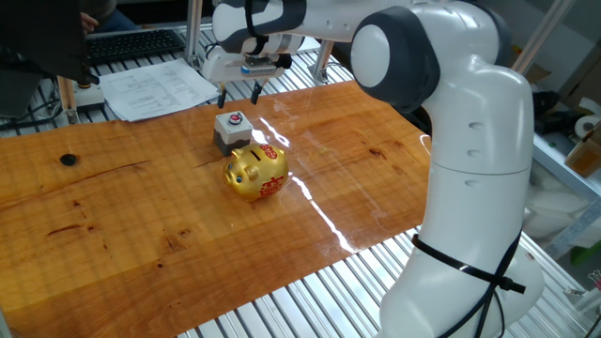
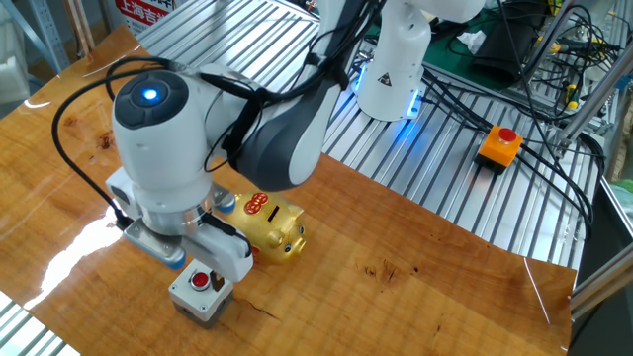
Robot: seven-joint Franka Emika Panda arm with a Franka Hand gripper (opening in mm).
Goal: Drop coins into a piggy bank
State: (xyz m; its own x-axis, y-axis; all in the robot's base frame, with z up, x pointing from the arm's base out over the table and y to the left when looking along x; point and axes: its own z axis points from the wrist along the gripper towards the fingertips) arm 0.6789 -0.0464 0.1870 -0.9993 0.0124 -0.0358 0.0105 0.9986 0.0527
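Observation:
The gold piggy bank (image 1: pixel 255 171) with red markings stands on the wooden table (image 1: pixel 113 216); it also shows in the other fixed view (image 2: pixel 275 226). My gripper (image 1: pixel 238 95) hangs just above the grey box with a red button (image 1: pixel 230 130), which sits right behind the pig. Its two dark fingers are apart and nothing shows between them. In the other fixed view the arm's wrist (image 2: pixel 163 173) covers most of the gripper, low over the grey box (image 2: pixel 201 291). No coin shows in either view.
Papers (image 1: pixel 160 89) and a keyboard (image 1: pixel 131 42) lie beyond the table's far edge. A dark knot (image 1: pixel 68 159) marks the wood at the left. An orange box with a red button (image 2: pixel 498 144) and cables lie on the metal slats. The robot's white body (image 1: pixel 479 207) stands at the table's right edge.

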